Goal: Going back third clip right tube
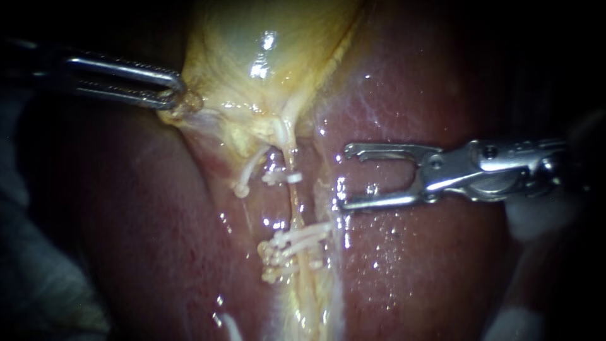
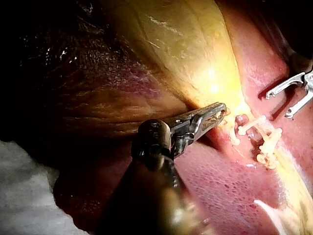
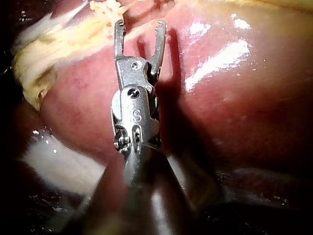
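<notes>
The yellow gallbladder (image 1: 252,38) narrows down onto the red liver (image 1: 429,265). My left instrument (image 1: 173,96) comes in from the upper left, jaws shut on the gallbladder's lower edge; the left wrist view shows the same grip (image 2: 217,113). The right tube (image 1: 292,202) runs down from the gallbladder with one white clip (image 1: 282,177) high on it and a cluster of white clips (image 1: 295,245) lower. My right instrument (image 1: 346,178) stands just right of the tube between those clips, jaws open and empty, apart from the tube. The right wrist view has these open jaws (image 3: 139,24) short of the clips (image 3: 105,7).
A white clip hangs left of the right tube, ending in a white knob. White gauze lies at the lower left (image 1: 38,284) and under the right instrument's shaft (image 1: 536,218). Wet liver surface surrounds the tube.
</notes>
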Robot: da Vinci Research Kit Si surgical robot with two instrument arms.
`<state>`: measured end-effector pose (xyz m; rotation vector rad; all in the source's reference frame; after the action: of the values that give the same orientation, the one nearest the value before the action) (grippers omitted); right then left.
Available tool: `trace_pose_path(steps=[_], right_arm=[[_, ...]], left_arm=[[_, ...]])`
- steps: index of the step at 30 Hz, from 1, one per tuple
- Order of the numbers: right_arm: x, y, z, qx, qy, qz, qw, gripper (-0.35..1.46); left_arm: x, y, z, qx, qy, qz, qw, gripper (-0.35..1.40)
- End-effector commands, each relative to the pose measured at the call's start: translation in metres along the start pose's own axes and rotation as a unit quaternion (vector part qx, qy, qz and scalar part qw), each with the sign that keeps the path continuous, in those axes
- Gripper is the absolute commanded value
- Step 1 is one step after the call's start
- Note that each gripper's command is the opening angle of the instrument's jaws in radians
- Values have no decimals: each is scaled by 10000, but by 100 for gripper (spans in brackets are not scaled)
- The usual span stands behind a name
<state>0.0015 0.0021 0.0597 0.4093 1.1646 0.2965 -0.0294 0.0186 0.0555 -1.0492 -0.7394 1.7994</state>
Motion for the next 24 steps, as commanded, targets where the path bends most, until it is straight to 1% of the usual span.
trace_pose_path(steps=[1, 5, 7, 10, 13, 14, 19, 21, 24], right_arm=[[1, 0, -4, 14, -7, -97, 10000, 49], [4, -1, -17, 58, -51, -384, 9992, 49], [5, -3, -23, 85, -138, -481, 9987, 49], [6, -5, -28, 123, -298, -614, 9976, 49], [7, -9, -33, 148, -369, -655, 9971, 49], [7, -11, -34, 152, -369, -657, 9970, 49], [8, -17, -37, 160, -368, -661, 9970, 49], [8, -18, -37, 160, -368, -661, 9970, 49], [9, -19, -37, 146, -369, -662, 9970, 50]], left_arm=[[0, 0, 0, -1, -1, -1, 10000, -35], [-1, -1, 1, 1, 0, 1, 10000, -35], [-2, -2, 3, 7, 4, 6, 10000, -35], [-6, -6, 11, 17, 10, 21, 10000, -35], [-10, -13, 25, -15, -12, 70, 10000, -35], [-11, -16, 30, -26, -1, 76, 10000, -35], [-18, -29, 61, -75, -92, 27, 9999, -35], [-20, -32, 69, -98, -110, 10, 9999, -35], [-22, -34, 73, -97, -112, -36, 9999, -35]])
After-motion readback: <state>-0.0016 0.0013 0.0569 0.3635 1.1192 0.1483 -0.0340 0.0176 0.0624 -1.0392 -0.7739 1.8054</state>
